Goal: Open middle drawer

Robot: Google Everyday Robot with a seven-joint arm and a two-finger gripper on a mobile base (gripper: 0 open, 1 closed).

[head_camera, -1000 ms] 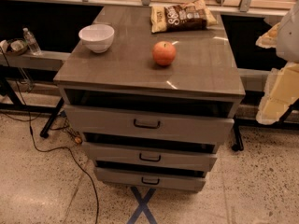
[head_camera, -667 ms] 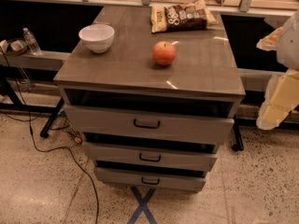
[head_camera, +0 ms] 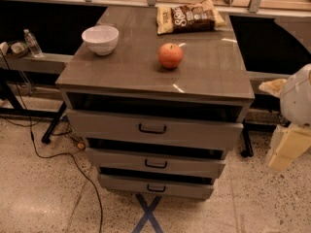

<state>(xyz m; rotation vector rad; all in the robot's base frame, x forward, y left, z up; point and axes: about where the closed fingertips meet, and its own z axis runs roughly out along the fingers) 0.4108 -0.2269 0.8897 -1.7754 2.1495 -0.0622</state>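
The middle drawer [head_camera: 156,163] is a grey-brown front with a small black bar handle [head_camera: 155,164], set between the wider top drawer [head_camera: 153,129] and the narrower bottom drawer [head_camera: 155,187]. A dark gap shows above each front. My gripper [head_camera: 287,147], cream and white, hangs at the right edge of the view, right of the cabinet and about level with the top and middle drawers. It is apart from the cabinet and touches nothing.
On the cabinet top [head_camera: 121,72] stand a white bowl [head_camera: 100,39], a red apple [head_camera: 170,56] and a chip bag [head_camera: 190,16]. A black cable [head_camera: 73,164] runs over the floor at the left. Blue tape [head_camera: 148,215] marks the floor in front. A water bottle [head_camera: 33,43] stands on the left shelf.
My arm at the right edge has dropped lower, from beside the cabinet top to beside the drawers. The cabinet and the things on it have not moved.
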